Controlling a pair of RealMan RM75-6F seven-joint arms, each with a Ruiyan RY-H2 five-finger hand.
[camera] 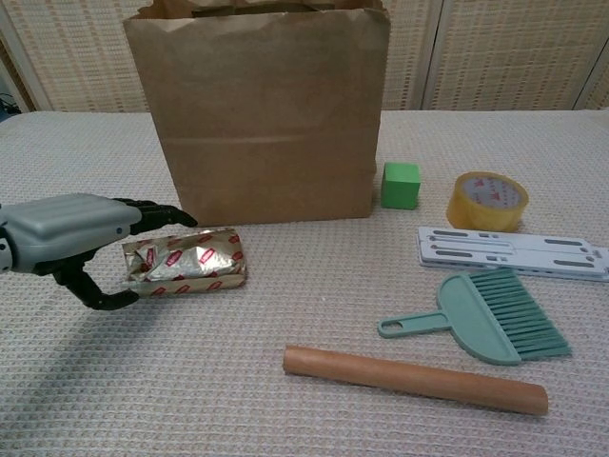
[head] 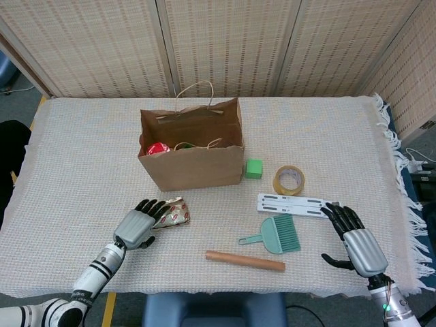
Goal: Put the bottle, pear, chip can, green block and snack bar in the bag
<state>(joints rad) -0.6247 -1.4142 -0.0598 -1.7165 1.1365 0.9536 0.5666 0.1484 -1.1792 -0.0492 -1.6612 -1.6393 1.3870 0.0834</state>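
Head view: high, angled steeply down, taking in the whole counter (head: 82,136) and screens behind; chest view: low, near counter height, facing forward, close; both share the bag (head: 192,151) (camera: 262,114) and the items before it.
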